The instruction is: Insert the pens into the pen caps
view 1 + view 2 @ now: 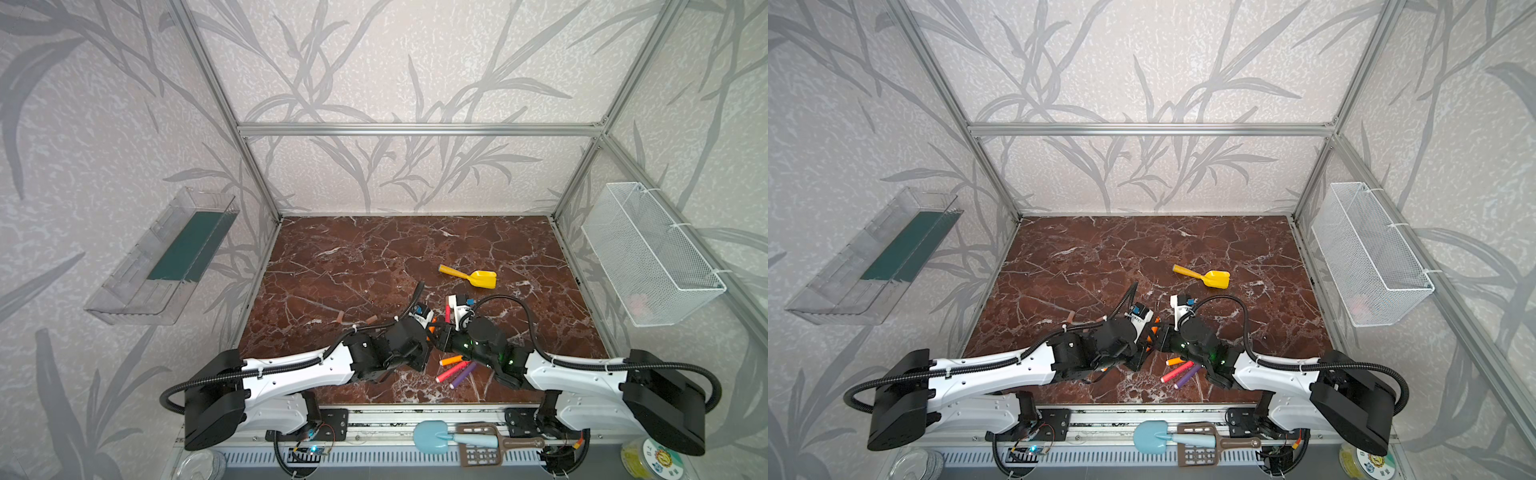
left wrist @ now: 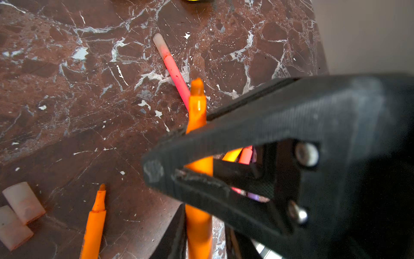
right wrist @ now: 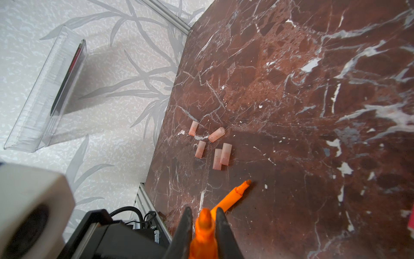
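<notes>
The right gripper (image 3: 202, 209) pinches an orange pen (image 3: 202, 242) near the front edge of the tabletop (image 1: 374, 249), and since I cannot tell whether the left gripper (image 2: 203, 219) grips it too, a mistimed release could drop it.

The marble table (image 1: 374, 257) bears a yellow scoop (image 1: 473, 277) toward the back right. Near the front lie an orange pen (image 1: 451, 360), pink pen (image 1: 452, 371) and purple pen (image 1: 463, 376) together. Five caps (image 3: 216, 134) cluster near its left edge, with a second orange pen (image 3: 235, 197) close by and a capped pink pen (image 2: 172, 69) farther off.
</notes>
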### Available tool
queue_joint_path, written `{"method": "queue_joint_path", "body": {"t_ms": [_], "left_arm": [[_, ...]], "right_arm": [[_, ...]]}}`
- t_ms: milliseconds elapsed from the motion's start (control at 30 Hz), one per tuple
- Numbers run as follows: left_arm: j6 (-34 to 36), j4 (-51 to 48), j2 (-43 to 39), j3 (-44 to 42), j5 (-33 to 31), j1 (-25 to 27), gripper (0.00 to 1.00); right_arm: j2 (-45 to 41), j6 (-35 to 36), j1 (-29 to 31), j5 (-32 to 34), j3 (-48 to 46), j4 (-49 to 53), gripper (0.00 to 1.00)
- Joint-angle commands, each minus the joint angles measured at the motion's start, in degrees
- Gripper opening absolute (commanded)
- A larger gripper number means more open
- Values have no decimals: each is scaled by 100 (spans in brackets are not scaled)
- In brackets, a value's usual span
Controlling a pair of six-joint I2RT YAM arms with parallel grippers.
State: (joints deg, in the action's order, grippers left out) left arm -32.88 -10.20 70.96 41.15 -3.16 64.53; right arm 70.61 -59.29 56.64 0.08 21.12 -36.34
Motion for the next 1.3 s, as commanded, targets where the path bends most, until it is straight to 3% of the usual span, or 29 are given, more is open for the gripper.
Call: {"method": "queue_joint_path", "body": {"t_ms": [0,233,500,667,1000,1167,1267], "left_arm": [[0,421,-26,-89,-110,-3,37],[-18,651,-41,-229,-203,-33,44],[-41,996,-61,-408,-212,-124,42],[-42,1158,-142,-478,-170,-180,33],[-84,1256,-415,-621,-342,-237,0],[-224,582,-920,-635,-693,-404,0],[-308,-391,-1480,-457,-500,-1011,0]], "right_arm": [[115,-147,135,45,-129,-557,0],[260,-362,408,45,-264,-1252,0],[208,-479,605,145,-372,-1543,0],[297,-568,663,194,-372,-1589,0],[638,-679,690,238,-320,-1773,1],[303,-465,690,608,-270,-1252,37],[-167,-136,689,997,-65,-238,46]]}}
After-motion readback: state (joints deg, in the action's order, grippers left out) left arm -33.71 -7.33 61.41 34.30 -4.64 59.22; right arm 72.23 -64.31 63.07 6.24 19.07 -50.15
